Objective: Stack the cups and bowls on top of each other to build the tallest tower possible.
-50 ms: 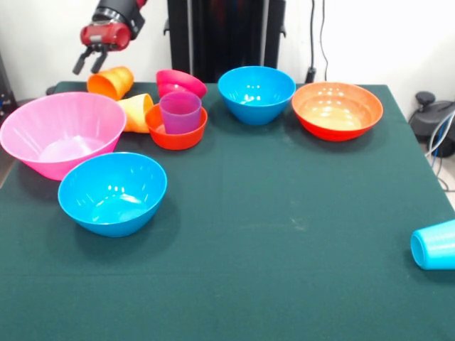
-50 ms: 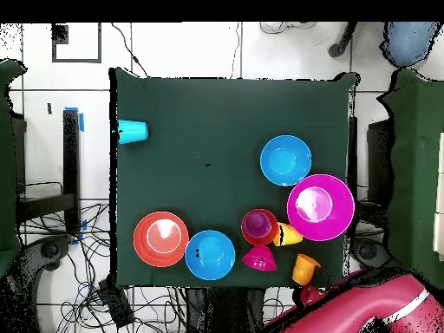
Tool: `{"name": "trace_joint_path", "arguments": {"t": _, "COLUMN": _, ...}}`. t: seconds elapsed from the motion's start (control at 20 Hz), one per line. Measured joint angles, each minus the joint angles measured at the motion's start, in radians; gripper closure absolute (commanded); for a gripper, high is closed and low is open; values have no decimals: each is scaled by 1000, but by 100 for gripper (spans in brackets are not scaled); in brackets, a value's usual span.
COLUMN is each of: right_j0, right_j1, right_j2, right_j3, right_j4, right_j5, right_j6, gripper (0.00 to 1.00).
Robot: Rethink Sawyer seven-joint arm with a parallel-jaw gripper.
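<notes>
Gripper [image 1: 89, 62] hovering just above the tipped orange cup [image 1: 111, 82], fingers apart, nothing between them. Yellow-orange cup [image 1: 136, 111] on its side between large pink bowl [image 1: 62, 132] and small orange bowl [image 1: 176, 128]. Purple cup [image 1: 180, 111] upright inside that small orange bowl. Small magenta bowl [image 1: 180, 83] tilted just behind. One blue bowl [image 1: 113, 192] near the pink one, another [image 1: 256, 93] beside the wide orange-red bowl [image 1: 337, 109]. Light blue cup [image 1: 434, 245] lying well apart, at the green table [image 1: 284, 234] edge.
</notes>
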Motion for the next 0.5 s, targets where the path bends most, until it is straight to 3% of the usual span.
{"name": "trace_joint_path", "arguments": {"t": 0.5, "right_j0": -44, "right_j1": 52, "right_j2": -93, "right_j3": 0, "right_j4": 81, "right_j5": 115, "right_j6": 0, "gripper": 0}}
